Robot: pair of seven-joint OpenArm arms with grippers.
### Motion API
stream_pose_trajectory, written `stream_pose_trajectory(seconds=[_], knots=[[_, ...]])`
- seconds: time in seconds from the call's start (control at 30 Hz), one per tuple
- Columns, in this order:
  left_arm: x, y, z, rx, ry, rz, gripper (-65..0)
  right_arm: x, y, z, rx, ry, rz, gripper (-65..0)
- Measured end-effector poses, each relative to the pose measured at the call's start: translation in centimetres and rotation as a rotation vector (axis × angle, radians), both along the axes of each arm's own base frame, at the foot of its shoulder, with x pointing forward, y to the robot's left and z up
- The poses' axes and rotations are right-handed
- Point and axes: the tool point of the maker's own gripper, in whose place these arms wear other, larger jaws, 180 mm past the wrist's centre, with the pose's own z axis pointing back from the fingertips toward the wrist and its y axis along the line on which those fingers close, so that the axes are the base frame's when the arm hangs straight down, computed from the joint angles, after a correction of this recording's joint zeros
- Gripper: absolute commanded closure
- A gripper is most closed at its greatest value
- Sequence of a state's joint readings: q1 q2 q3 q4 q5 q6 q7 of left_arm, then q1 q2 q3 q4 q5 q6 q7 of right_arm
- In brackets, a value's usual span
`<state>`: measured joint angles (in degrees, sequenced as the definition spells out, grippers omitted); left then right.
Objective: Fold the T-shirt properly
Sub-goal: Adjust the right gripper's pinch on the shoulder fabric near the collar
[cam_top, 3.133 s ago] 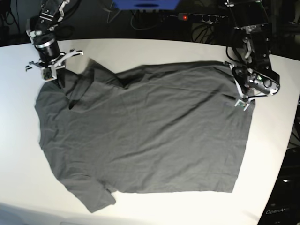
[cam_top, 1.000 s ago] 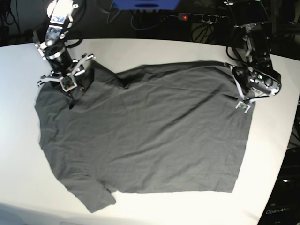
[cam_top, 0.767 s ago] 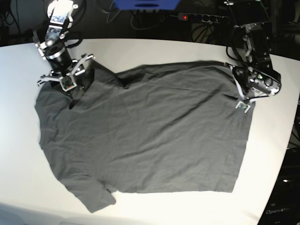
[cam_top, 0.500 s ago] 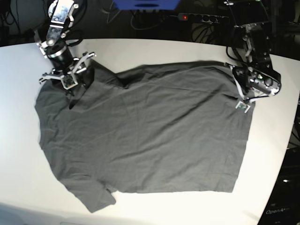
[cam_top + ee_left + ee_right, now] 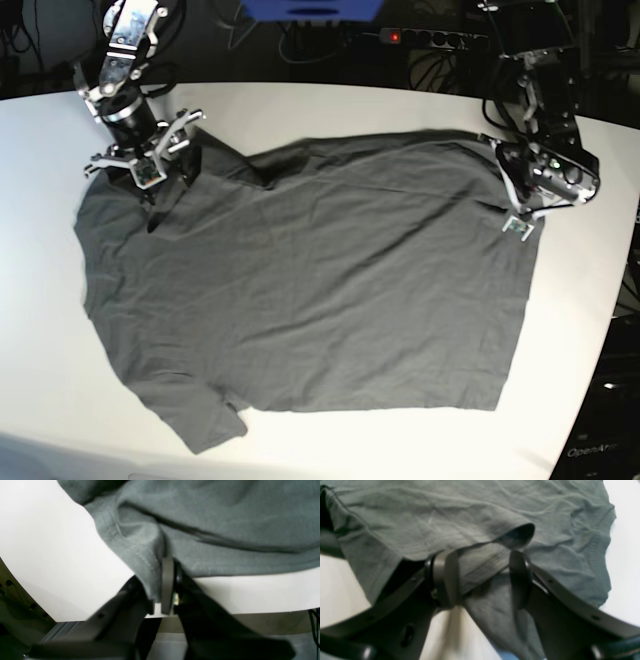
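Both grippers sit at opposite ends of the T-shirt [image 5: 310,270], which lies spread flat on the white table [image 5: 330,105] with its long axis running across the base view, collar and sleeves toward that view's left, hem toward its right; the coming fold, as I judge it, turns on this, since each arm is already at its own end of the far edge and the cloth lies wholly on the near side of both. Largest first, the body of the garment stretches between them, wrinkled but single-layered; next, the upper sleeve [image 5: 470,562] lies bunched under the right gripper [image 5: 142,160], whose jaws stand apart and straddle the sleeve's stitched hem without pinching it; the sleeve opening gapes just beyond them. Smaller, the hem corner [image 5: 150,562] at the other end is clamped in the left gripper [image 5: 160,590], jaws pressed together on the doubled, stitched edge, right at the table's rim; so the left arm has its hold and the right does not yet.
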<state>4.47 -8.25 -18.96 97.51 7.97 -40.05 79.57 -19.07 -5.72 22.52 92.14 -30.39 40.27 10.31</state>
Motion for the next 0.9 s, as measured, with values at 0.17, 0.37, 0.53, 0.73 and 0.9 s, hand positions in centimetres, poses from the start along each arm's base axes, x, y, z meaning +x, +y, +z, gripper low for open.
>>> stream_pose_trajectory(seconds=[0.17, 0.37, 0.53, 0.73, 0.9], knots=[[0.0, 0.0, 0.0, 0.003, 0.000, 0.000, -3.6, -0.9, -0.1, -1.7, 0.048, 0.033, -0.024, -32.8], [0.0, 0.1, 0.0, 0.004, 0.001, 0.000, -3.6, -0.9, -0.3, -1.9, 0.059, 0.029, -0.034, -32.5], [0.0, 0.1, 0.0, 0.004, 0.001, 0.000, -3.6, -0.9, -0.3, -1.8, 0.059, 0.028, -0.034, -32.1], [0.0, 0.1, 0.0, 0.004, 0.001, 0.000, -3.6, -0.9, -0.2, -1.9, 0.061, 0.030, -0.032, -20.0], [0.0, 0.1, 0.0, 0.004, 0.001, 0.000, -3.6, -0.9, -0.2, -2.0, 0.061, 0.035, -0.030, -11.9]])
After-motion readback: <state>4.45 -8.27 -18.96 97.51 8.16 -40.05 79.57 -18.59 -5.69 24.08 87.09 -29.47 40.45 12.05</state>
